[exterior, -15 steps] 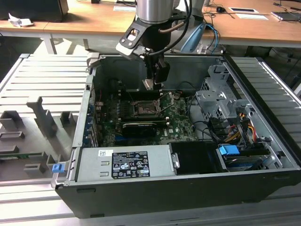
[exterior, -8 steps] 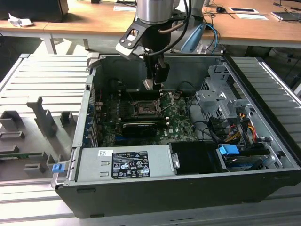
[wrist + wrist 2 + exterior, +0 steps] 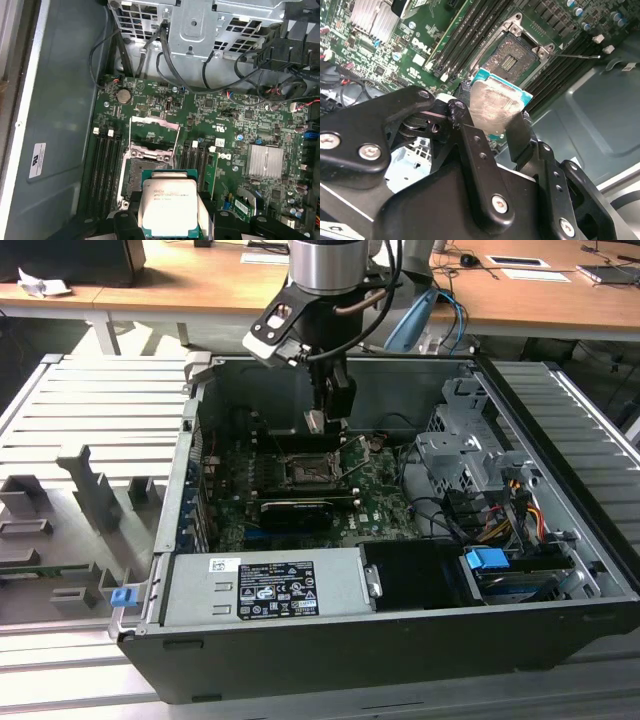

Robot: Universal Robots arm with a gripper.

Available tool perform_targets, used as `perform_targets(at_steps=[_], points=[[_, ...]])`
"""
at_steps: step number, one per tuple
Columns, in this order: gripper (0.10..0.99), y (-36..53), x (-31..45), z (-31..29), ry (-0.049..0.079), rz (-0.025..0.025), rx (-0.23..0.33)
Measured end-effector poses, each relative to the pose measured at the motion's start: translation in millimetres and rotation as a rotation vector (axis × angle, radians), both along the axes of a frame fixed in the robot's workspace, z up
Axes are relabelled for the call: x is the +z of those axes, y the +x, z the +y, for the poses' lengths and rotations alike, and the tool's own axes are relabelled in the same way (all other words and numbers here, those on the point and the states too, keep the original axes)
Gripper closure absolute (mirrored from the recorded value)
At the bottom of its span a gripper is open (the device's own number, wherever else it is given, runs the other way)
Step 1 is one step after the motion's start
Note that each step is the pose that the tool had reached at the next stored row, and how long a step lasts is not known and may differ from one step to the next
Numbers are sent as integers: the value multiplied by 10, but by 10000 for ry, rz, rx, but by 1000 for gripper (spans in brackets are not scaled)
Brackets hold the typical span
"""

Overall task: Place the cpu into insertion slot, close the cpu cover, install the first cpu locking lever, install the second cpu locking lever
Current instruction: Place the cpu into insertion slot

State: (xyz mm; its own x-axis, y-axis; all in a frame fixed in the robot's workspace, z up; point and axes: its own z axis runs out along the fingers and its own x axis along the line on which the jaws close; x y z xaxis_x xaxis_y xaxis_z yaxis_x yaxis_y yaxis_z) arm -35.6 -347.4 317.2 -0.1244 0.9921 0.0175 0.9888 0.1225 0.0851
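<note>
The tool [image 3: 322, 422] is pinching the cpu [image 3: 314, 421] by two opposite edges, its black fingers [image 3: 465, 107] closed no wider than the chip itself. In both wrist views the cpu [image 3: 495, 107] sits flat between the fingertips of the tool [image 3: 170, 223], pale metal face outward, teal board edge showing round it. The cpu [image 3: 170, 202] touches nothing but the fingers; it hangs in the air above the board, clear of the insertion slot [image 3: 134, 172].

In the exterior view the tool hangs at twelve o'clock of the insertion slot [image 3: 308, 472], inside the open computer case [image 3: 560, 440]. The insertion slot [image 3: 512, 52] lies bare with its dark centre exposed. The cpu cover [image 3: 152, 120] stands swung up off it, and a thin locking lever [image 3: 577, 56] sticks out free beside it.

The cpu face carries several lines of fine grey print. At six o'clock of the board in the exterior view, the power supply [image 3: 200, 590] bears a black-and-white label [image 3: 275, 590] crowded with text and marks. A small white sticker [image 3: 36, 160] sits on the case's inner wall. A wooden surface [image 3: 200, 280] runs behind the case at twelve o'clock
</note>
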Motion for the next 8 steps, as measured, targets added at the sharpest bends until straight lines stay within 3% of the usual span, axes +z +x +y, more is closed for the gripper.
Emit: perform_targets(at_steps=[8], points=[[561, 0, -76, 0, -1, 15, -714]])
